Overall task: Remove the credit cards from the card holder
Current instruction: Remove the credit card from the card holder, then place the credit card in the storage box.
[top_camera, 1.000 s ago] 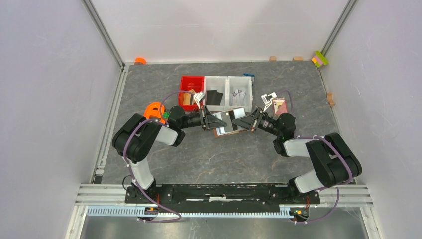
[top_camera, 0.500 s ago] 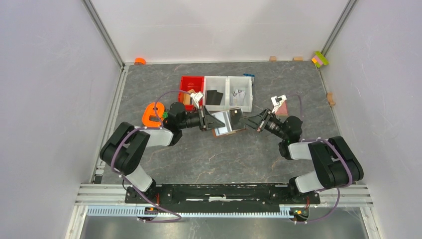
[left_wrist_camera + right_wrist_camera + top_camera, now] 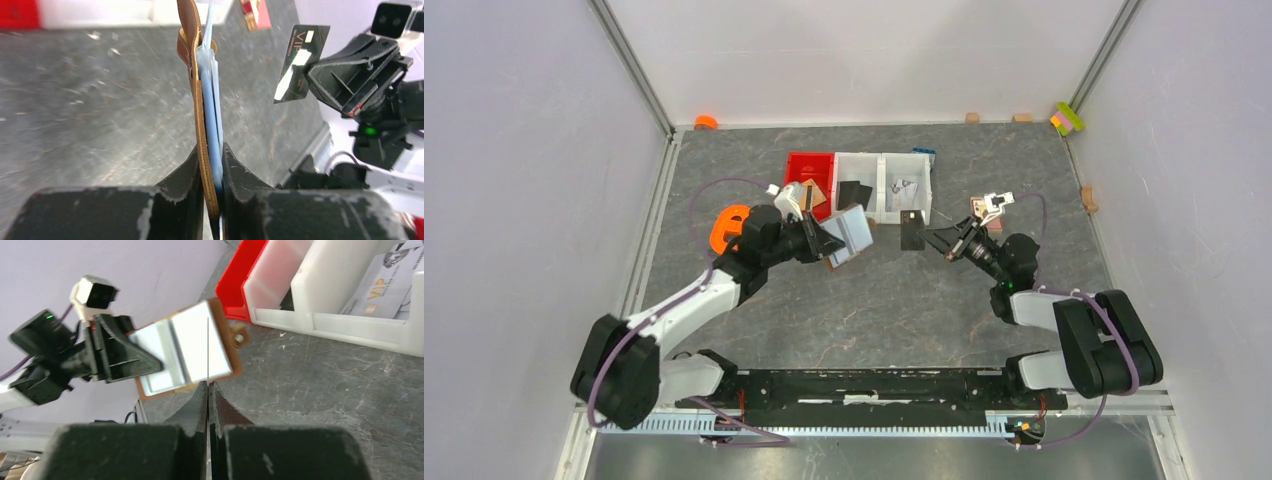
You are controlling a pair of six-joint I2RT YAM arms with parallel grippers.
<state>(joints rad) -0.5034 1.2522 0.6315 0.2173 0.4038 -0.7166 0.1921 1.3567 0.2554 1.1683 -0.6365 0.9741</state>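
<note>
Left fingers [image 3: 186, 175] clenched on small brown leather wallet [image 3: 200, 115] with pale blue lining, right fingers [image 3: 194, 412] pinching thin dark grey card [image 3: 300, 62], both above grey tabletop [image 3: 874, 310]

Top view looks down from behind; 2 close wrist views face each other — sharing the card holder [image 3: 172, 352].

Pale lilac walls [image 3: 524, 150] are enclosing a dark grey marbled tabletop [image 3: 874, 310], with slanting aluminium posts [image 3: 631, 65] rising at the upper left and upper right. A slotted metal rail [image 3: 624, 385] is running along the bottom edge. Soft, even light is falling throughout.
</note>
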